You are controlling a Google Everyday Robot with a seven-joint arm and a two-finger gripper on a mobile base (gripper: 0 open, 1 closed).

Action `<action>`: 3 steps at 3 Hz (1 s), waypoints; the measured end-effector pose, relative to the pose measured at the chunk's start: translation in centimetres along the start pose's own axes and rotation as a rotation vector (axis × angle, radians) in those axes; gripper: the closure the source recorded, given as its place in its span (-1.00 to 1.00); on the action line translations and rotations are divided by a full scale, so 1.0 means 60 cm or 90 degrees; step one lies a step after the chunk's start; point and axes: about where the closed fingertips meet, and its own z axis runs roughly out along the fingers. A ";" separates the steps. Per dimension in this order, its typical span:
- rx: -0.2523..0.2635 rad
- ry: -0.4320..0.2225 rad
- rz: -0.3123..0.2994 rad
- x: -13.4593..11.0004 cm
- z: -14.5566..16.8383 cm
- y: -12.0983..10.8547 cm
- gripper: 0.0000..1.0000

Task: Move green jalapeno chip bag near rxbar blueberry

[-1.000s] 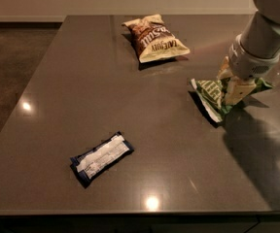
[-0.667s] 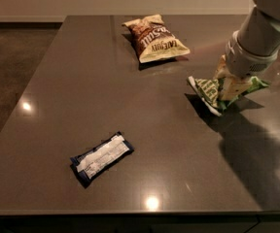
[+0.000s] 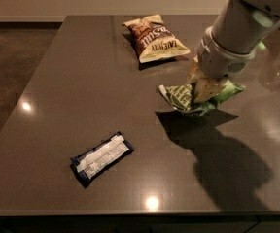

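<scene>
Green jalapeno chip bag (image 3: 179, 97) sits pinched in the gripper (image 3: 205, 87), whose pale fingers are closed onto the bag's upper middle. This is at the right side of the table (image 3: 72, 81), under the bulky white arm (image 3: 242, 28). The bag's lower edge meets its own dark shadow (image 3: 213, 149), so I cannot tell whether it hangs clear of the surface or brushes it. The film is thin, crinkly and slippery, and it buckles around the grip with its left end jutting out in a point. A firm pinch and a slow carry seem wise, with enough height that the loose ends do not drag. The rxbar blueberry (image 3: 102, 158) lies well apart, to the near left. It is a small flat rectangle in dark navy with a white label panel, set at a slant. The carry should run toward the near left and finish just beside the bar, not on it. A light wrapper on a smooth top would likely skid if nudged. Far from the bar, beyond the gripper and to its left, rests the brown-and-cream chip bag (image 3: 154, 39), puffy and creased, out of the likely path. The tabletop is dark, polished and glossy, showing bright spots of reflected light.
</scene>
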 end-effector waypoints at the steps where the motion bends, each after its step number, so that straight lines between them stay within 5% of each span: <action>1: -0.024 -0.059 -0.044 -0.077 0.003 0.016 1.00; 2: -0.044 -0.111 -0.081 -0.136 0.010 0.027 0.65; 3: -0.050 -0.155 -0.099 -0.179 0.016 0.035 0.04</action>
